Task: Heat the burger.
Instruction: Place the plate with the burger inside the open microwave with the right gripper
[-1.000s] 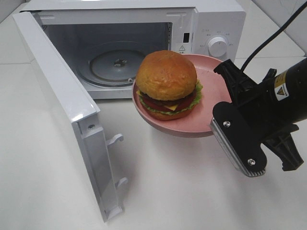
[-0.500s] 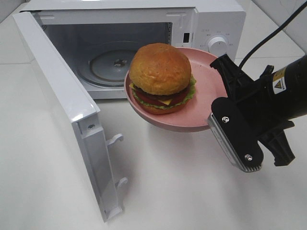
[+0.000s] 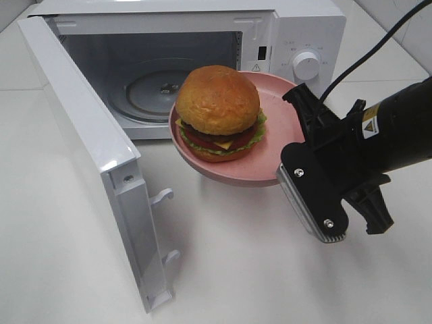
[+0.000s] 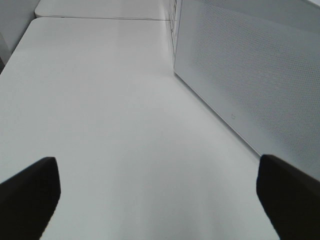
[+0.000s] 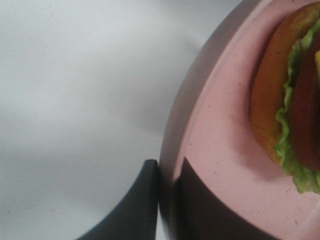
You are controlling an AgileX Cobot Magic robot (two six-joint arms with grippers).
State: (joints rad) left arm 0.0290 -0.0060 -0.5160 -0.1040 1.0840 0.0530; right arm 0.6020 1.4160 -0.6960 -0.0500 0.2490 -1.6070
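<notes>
Pink plate (image 3: 287, 131) pinched by right hand (image 5: 167, 200), burger (image 3: 217, 111) atop

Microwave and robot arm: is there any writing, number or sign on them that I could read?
No words can be read.
Small grey print around the dial on the microwave: too small to read.
A triangle warning sign beside the oven opening: symbol only, no legible words.
A yellow sticker on the black arm: too blurred to read.

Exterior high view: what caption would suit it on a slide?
Right hand holds a pink plate with the burger in front of the open microwave.
</notes>
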